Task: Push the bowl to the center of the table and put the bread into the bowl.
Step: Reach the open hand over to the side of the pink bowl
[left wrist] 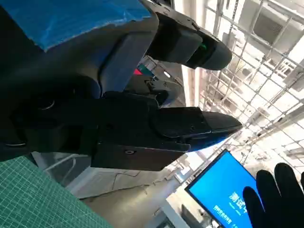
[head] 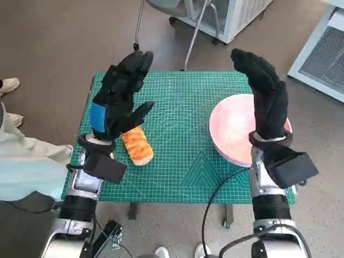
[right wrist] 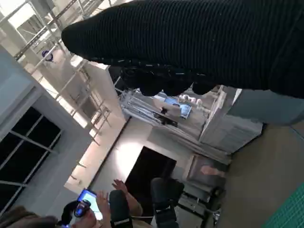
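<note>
No readable brand or label on the task items. Left wrist view shows a blue screen [left wrist: 223, 187] with white characters, too blurred to read.

Bread [head: 137, 145]: oblong loaf, golden-orange crust with paler bands across it. Lies on the green cutting mat [head: 177, 161] covering the table [head: 86, 107], toward the robot's left side, about midway between the front and back edges.

Bowl [head: 232, 129]: pale pink, round, shallow, nothing visible inside. Sits on the mat at the robot's right side, close to the right edge, not at the center. Well apart from the bread.

Left hand [head: 119, 97]: black, blue tape on its back, raised above the table, fingers spread, holding nothing. In the head view it overlaps the far end of the bread; it does not touch it.

Right hand [head: 266, 97]: black knitted glove, fingers extended and roughly together, holding nothing. In the head view it overlaps the right part of the bowl; it does not touch the rim.

Right wrist view: glove fills the top, a person's hand [right wrist: 88, 209] holding a small lit device below.
</note>
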### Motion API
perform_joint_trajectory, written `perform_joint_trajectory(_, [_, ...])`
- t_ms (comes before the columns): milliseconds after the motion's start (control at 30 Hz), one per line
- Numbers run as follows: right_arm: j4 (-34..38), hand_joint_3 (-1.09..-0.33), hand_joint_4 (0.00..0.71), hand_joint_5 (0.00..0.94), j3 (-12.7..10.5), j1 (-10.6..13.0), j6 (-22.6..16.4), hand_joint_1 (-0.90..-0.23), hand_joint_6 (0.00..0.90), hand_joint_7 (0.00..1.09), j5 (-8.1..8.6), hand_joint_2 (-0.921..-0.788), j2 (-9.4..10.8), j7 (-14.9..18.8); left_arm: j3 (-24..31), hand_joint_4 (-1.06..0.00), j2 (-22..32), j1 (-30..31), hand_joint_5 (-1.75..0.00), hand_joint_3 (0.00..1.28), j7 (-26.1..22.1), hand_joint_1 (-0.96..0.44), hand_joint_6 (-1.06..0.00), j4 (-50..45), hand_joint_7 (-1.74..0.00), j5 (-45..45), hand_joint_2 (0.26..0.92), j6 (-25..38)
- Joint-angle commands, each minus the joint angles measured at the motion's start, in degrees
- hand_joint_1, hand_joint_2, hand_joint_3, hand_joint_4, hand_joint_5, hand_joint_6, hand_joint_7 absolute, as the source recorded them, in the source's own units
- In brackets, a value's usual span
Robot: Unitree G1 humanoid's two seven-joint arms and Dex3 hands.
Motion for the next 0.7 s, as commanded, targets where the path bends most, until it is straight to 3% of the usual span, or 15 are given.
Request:
perform_joint_trajectory(33, [0.51, -0.762, 0.396, 0.003, 0.32, 1.73, 0.52, -0.576, 0.053, 0.8, -0.96, -0.921, 0.29, -0.49, 0.04, -0.35, 0.0, -0.68, 0.0, 0.26, -0.21, -0.32, -0.38, 0.43, -0.33, -0.74, 0.921, -0.71])
perform_joint_trajectory(533, [-0.16, -0.76, 0.396, 0.003, 0.56, 2.28, 0.72, -0.577, 0.055, 0.79, -1.33, -0.921, 0.01, -0.83, 0.02, -0.35, 0.1, -0.95, 0.0, 0.26, -0.5, -0.33, -0.38, 0.46, -0.33, -0.76, 0.921, -0.54])
perform_joint_trajectory(700, [-0.98, -0.765, 0.394, 0.002, -0.8, 3.37, 0.69, -0.574, 0.053, 0.8, -0.22, -0.921, -1.84, -0.31, 0.06, -0.35, 0.19, -0.7, 0.0, 0.26, -0.55, -0.33, -0.38, 0.28, -0.33, -0.76, 0.921, -0.58])
